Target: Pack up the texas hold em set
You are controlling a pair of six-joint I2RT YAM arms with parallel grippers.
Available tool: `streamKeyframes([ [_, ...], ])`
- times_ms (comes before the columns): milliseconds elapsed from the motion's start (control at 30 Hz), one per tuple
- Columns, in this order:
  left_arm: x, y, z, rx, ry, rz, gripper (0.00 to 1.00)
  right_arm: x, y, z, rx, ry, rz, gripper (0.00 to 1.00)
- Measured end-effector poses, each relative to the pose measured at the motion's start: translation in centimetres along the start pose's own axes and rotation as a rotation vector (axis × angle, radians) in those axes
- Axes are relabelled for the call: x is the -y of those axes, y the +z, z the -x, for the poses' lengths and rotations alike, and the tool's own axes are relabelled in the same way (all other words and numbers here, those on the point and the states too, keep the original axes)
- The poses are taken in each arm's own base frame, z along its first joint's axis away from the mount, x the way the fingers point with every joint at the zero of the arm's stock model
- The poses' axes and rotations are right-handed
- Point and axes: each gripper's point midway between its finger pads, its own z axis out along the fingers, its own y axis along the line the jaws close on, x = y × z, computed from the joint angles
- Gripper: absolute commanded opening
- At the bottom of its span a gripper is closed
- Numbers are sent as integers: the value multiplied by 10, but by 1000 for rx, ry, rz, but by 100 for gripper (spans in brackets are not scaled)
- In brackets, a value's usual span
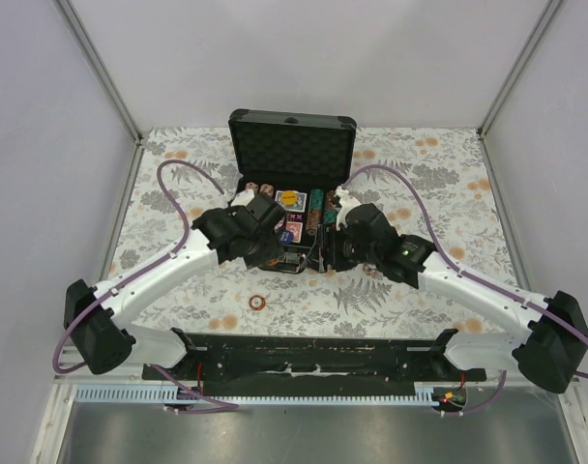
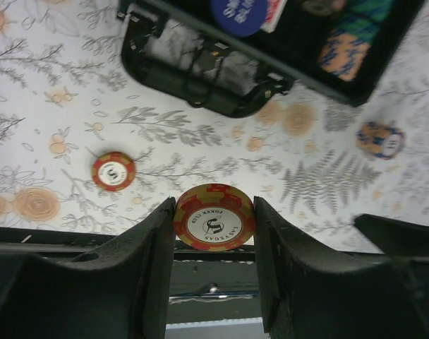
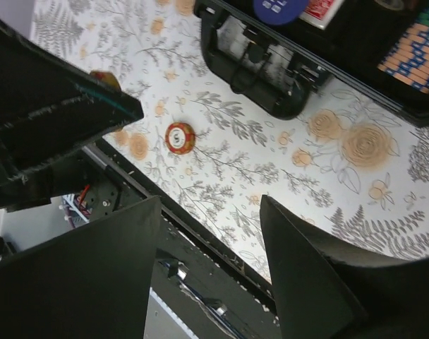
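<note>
filling open black case [image 1: 292, 135] mid-table, decks [image 1: 292, 200] and chip rows [image 1: 316, 205] inside. pinching red-yellow chip [image 2: 214, 226] by rim in half-closed left gripper [image 2: 214, 209]; risks slipping, rolling off if tilted. holding nothing in wide-open right gripper [image 3: 211, 212]. leaving second red chip [image 3: 180, 138] loose near handle [image 3: 260, 70].

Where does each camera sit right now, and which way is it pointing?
Top external: above and behind the bases, looking down on the open case, the left arm and right arm over the flowered cloth.
Left wrist: looks down past the left gripper, shut on a red chip, toward the case handle.
Right wrist: looks down through the open right gripper at cloth and handle; left arm at upper left.
Shared: the loose red chip on the cloth shows in all three.
</note>
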Motion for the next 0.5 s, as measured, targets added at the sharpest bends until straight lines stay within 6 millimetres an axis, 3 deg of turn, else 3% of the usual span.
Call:
streamKeyframes([
  [133,34,-27,26,43,-47,-79,6,-20,-4,6,76,-16,89,78],
  [267,62,-43,43,63,-93,-137,4,-42,-11,23,175,-35,175,80],
  [500,79,-58,53,62,-183,-176,2,-65,-16,54,338,-43,231,79],
])
